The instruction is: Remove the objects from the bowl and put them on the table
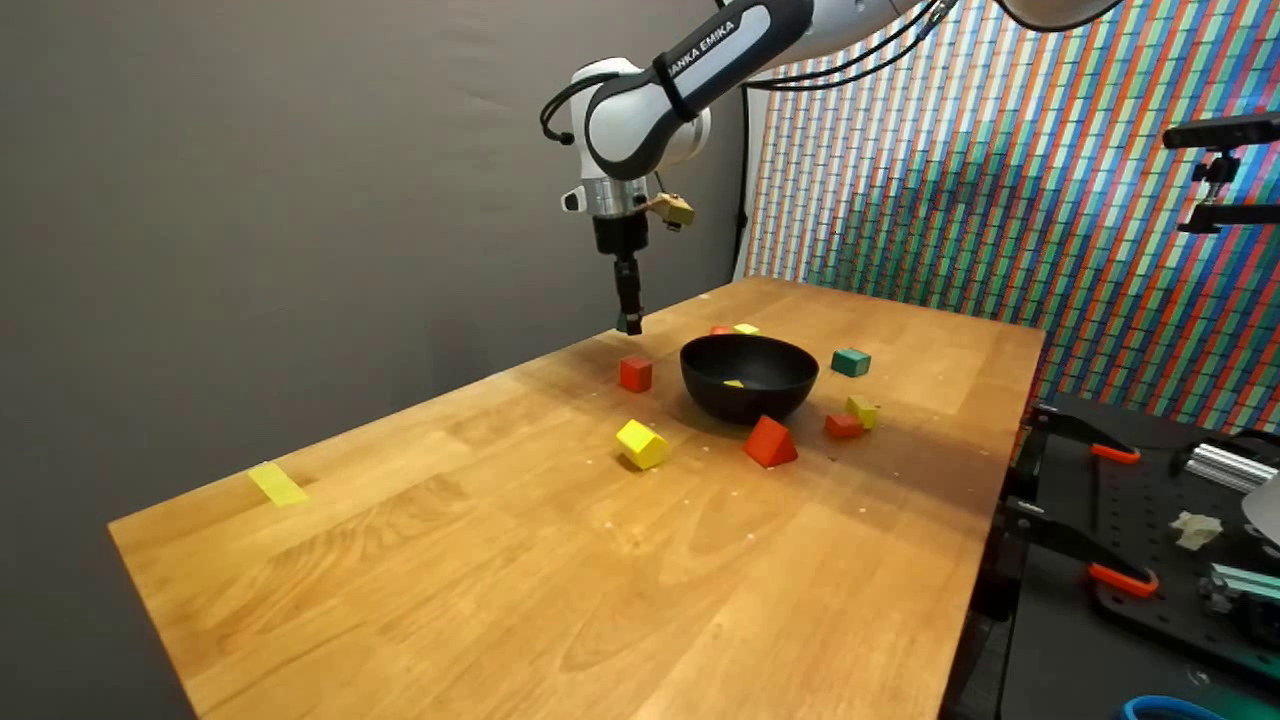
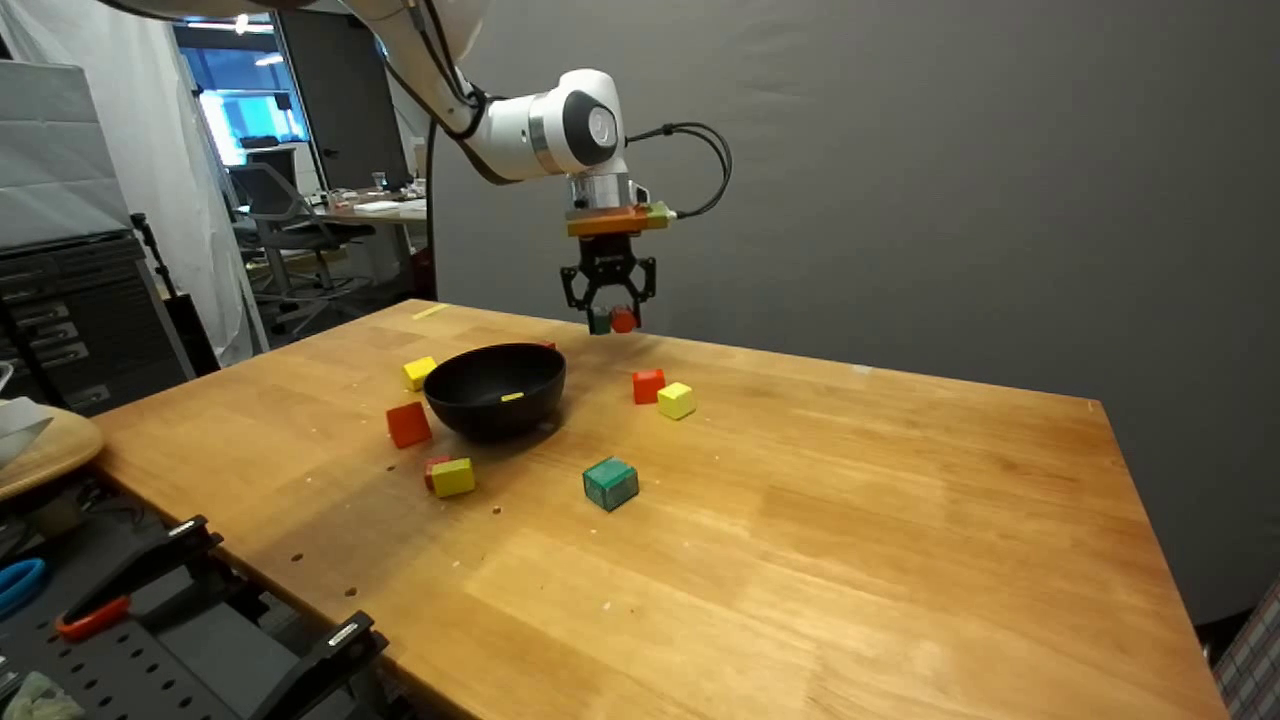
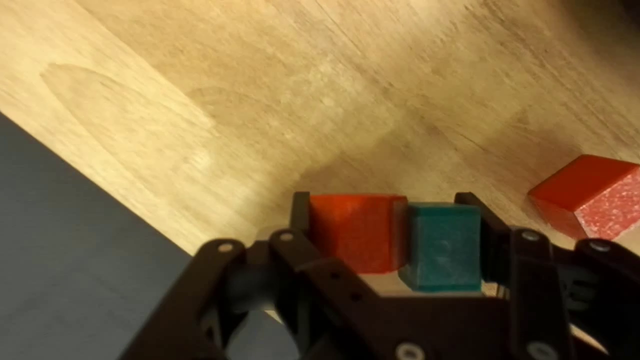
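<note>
My end effector (image 2: 614, 319) clamps a red block (image 3: 354, 229) and a green block (image 3: 445, 246) side by side above the counter (image 2: 900, 520). A yellow block (image 2: 512, 397) lies inside the black bowl (image 2: 485, 418); further blocks (image 1: 641, 444) surround the bowl.

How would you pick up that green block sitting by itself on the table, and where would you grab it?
Probably from straight above, pinching two opposite upright sides of the green block: it looks box-shaped, lies flat with its top uncovered, and nothing touches its sides. The tool would first have to release the red block and second green block it holds.
</note>
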